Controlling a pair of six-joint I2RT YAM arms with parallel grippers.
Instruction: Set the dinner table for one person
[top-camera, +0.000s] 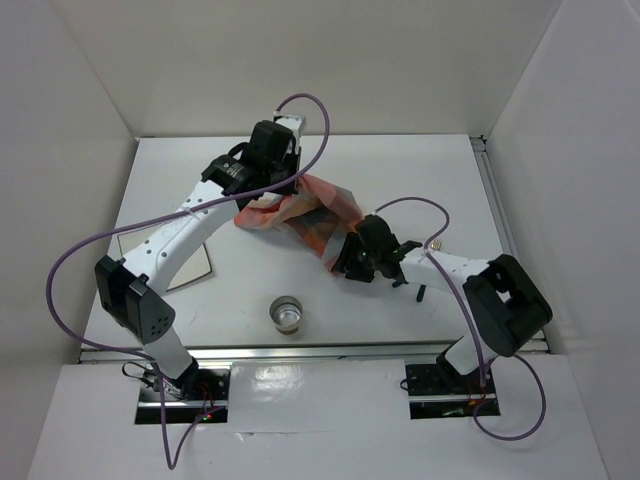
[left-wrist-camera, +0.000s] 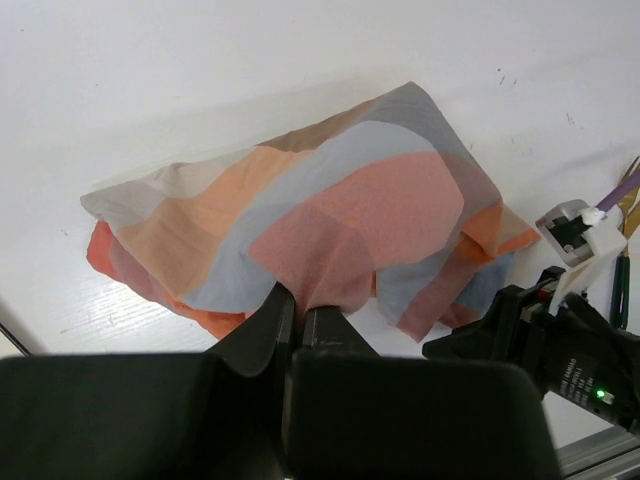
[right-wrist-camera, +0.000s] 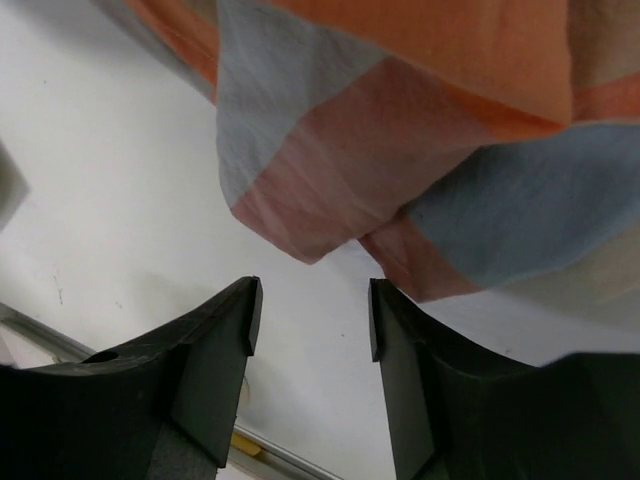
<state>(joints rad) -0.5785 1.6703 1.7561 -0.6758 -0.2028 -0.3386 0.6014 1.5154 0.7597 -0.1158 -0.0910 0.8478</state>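
One broad white surface (top-camera: 400, 175) fills the top view, with a metal rail (top-camera: 300, 352) along its near edge. It is judged rigid, heavy and fixed, so it is only to be laid upon, never gripped. Its smooth finish is judged slippery under fabric.

An orange, grey and blue checked cloth (left-wrist-camera: 330, 210) is seen bunched and folded over itself near the middle of the surface. It is judged light, limp and easily creased, and no shape is likely to be held once it is lifted. It is therefore best taken at an edge or corner, with two corners pinched apart for spreading flat.

A square white plate (top-camera: 196, 268) is partly hidden beneath the left arm (top-camera: 175, 235), well apart from the cloth. It is judged hard and breakable, and best taken by its rim.

A small metal cup (top-camera: 288, 314) stands upright near the rail, apart from the cloth.

The left end effector (left-wrist-camera: 297, 300) is pressed together on a fold at the edge of the cloth, with fabric pinched between its fingers. The right end effector (right-wrist-camera: 310, 310) is spread, with nothing held between its fingers. A drooping corner of the cloth hangs just beyond its tips, and whether it is touched cannot be told.
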